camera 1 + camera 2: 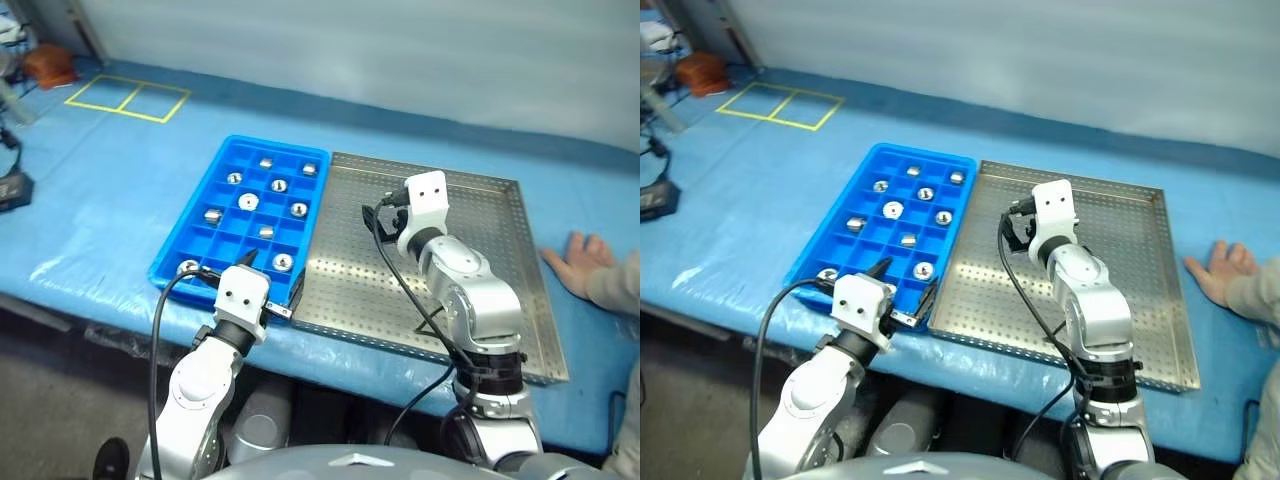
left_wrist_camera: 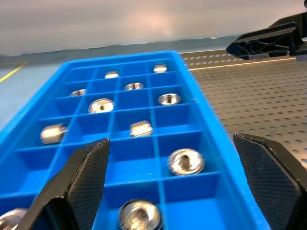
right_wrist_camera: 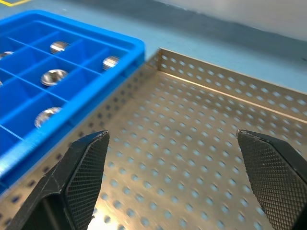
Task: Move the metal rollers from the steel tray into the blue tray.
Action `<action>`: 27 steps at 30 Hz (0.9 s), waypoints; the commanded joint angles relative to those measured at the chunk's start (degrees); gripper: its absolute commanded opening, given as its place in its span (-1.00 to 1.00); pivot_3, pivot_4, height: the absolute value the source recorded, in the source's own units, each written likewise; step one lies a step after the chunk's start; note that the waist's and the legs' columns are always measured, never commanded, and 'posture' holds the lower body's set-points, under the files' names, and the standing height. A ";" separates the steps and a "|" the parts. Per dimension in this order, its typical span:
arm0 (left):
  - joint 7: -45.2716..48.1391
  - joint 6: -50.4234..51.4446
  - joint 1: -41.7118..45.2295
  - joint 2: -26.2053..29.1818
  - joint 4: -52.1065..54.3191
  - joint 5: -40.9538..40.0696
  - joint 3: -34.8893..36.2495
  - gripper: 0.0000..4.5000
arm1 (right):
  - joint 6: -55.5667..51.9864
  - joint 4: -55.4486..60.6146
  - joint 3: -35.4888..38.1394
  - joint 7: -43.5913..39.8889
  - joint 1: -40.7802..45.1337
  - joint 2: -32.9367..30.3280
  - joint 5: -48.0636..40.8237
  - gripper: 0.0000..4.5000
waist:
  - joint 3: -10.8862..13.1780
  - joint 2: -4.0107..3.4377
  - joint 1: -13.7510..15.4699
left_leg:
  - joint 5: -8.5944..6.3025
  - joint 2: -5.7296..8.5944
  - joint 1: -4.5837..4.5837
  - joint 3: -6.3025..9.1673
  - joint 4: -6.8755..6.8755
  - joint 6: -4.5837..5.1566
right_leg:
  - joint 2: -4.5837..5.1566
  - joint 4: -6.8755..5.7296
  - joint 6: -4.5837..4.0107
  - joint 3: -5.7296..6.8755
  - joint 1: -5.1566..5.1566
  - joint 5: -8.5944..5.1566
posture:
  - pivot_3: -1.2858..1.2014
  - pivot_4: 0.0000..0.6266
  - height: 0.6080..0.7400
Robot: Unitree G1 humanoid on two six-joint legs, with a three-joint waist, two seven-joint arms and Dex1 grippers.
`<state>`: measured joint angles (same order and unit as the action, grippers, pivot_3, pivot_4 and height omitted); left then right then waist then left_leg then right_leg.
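**Over the trays: both grippers wide open, nothing held**

Over the steel tray (image 1: pixel 430 270), right gripper (image 1: pixel 378 215) is extended level above the perforated floor near the tray's left side, jaws spread wide, empty. Left gripper (image 1: pixel 270 285) sits at the near end of the blue tray (image 1: pixel 200 215), angled forward-right, jaws also wide, empty. Metal rollers (image 1: pixel 248 200) sit singly in blue tray compartments. Person's hand (image 1: pixel 578 262) rests on the table, right of the steel tray.

person's arm (image 1: pixel 578 262) cut off at frame edge, steel tray (image 1: pixel 520 300) partly hidden behind right arm
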<state>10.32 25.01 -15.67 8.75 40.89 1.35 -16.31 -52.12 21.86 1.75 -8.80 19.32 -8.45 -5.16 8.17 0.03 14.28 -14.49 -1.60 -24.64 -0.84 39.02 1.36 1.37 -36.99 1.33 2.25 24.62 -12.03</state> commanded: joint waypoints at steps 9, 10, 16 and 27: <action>3.89 3.25 5.76 1.10 -2.17 -2.10 -0.88 1.00 | -5.84 12.89 4.26 4.19 -10.18 0.19 -0.02 0.99 | 0.01 -0.01 -10.60 | 0.03 0.00 0.26 0.23 0.02 0.05 | 0.00 -0.18 -0.20 -0.22 -0.12 -0.12 | 0.11 -0.52 1.00; 4.16 3.86 6.68 1.20 -2.69 -2.27 -0.75 1.00 | -6.09 13.42 4.32 4.48 -10.41 0.50 -0.12 0.99 | 0.01 -0.01 -11.13 | 0.04 0.00 0.31 0.19 0.03 0.06 | -0.02 -0.22 -0.20 -0.26 -0.12 -0.13 | 0.10 -0.52 1.00; 9.15 4.24 20.71 3.71 -12.32 -2.40 -0.54 1.00 | -7.60 19.51 4.87 4.83 -14.02 0.22 -0.22 0.99 | 0.09 0.12 -12.52 | 0.11 0.05 0.81 -0.12 0.04 0.11 | -0.01 -0.75 -0.35 -0.62 -0.24 -0.24 | 0.02 -0.52 1.00; 16.11 0.41 38.49 2.24 -34.07 -1.39 -3.98 1.00 | -8.65 28.97 3.55 5.04 -22.80 0.14 -0.49 0.99 | 0.12 0.18 -16.59 | 0.09 0.06 0.99 -0.80 0.03 0.19 | -0.02 -0.80 0.06 -1.48 -0.11 -0.04 | -0.09 -0.52 1.00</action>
<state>25.40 27.40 20.86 11.52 8.49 -0.37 -19.44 -60.70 47.42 5.16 -3.81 -3.23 -8.40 -5.14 8.29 0.22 -2.31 -14.40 -1.54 -23.65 -1.66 39.05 1.56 1.36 -37.79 1.38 0.73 24.51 -12.07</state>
